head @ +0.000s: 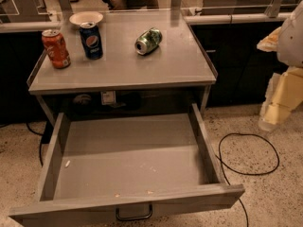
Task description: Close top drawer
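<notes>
Because the gripper point(274, 110) hangs at the right edge, well apart from the drawer point(132, 155), an off-centre push could skew it on its runners or rock the 3 cans point(91, 40) above. The gripper is open. The drawer is grey and shallow, pulled fully out beneath the table point(180, 63), with a dark handle point(134, 215) centred.

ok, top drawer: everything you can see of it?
The wide, shallow grey metal top drawer is pulled far out toward the camera from under the grey metal tabletop. Its front is plain, with a small dark wire handle centred on it. The side walls are low, and the floor holds only a few pale crumbs. The robot's cream claw hangs off to the right, well clear of it.
</notes>
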Robot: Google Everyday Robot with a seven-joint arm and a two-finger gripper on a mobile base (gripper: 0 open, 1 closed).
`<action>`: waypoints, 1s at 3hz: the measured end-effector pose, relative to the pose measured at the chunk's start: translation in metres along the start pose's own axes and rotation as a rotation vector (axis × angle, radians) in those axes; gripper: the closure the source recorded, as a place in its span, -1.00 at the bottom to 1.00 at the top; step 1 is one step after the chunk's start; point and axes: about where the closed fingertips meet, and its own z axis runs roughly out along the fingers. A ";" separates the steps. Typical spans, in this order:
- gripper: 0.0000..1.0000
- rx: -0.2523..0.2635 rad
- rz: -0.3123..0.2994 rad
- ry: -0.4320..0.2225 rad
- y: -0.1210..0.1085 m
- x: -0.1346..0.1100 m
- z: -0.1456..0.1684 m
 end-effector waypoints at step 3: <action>-1.00 -0.016 -0.010 -0.022 0.014 -0.007 0.043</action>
